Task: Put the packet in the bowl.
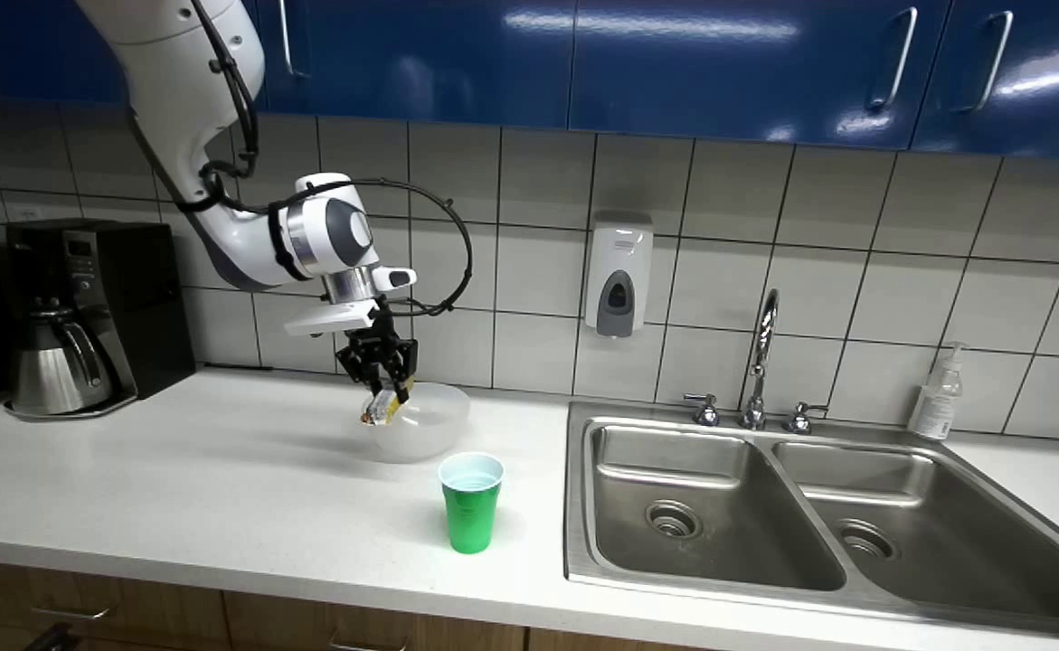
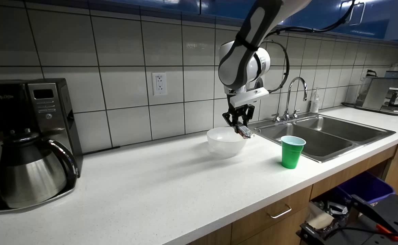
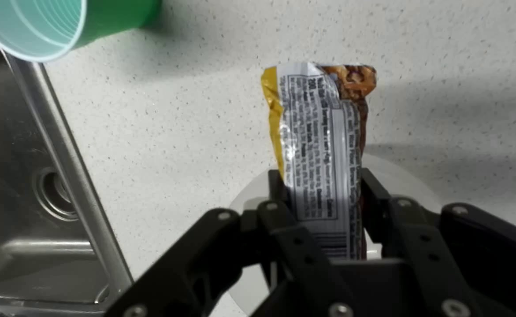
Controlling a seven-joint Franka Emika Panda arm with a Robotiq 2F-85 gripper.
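the claw (image 3: 320,193) grasps the packet (image 3: 317,132) by its two long sides. this packet has a silvery-white face with small printed text, a yellow edge and a brown-orange corner. in both exterior views, the packet is at the edge of the bowl (image 2: 223,148); whether it touches the rim, i cannot tell. in the wrist view, the claw is seen over the bowl, and the free end of the packet reaches beyond the rim, over the bench (image 1: 222,470). the bowl is translucent and stands upright on the bench. the green cup (image 1: 470,515) stands upright also, near the bowl but apart from it. the sink (image 1: 737,533) with two basins is near the cup. the coffee machine (image 2: 49,123) is well apart from the bowl.
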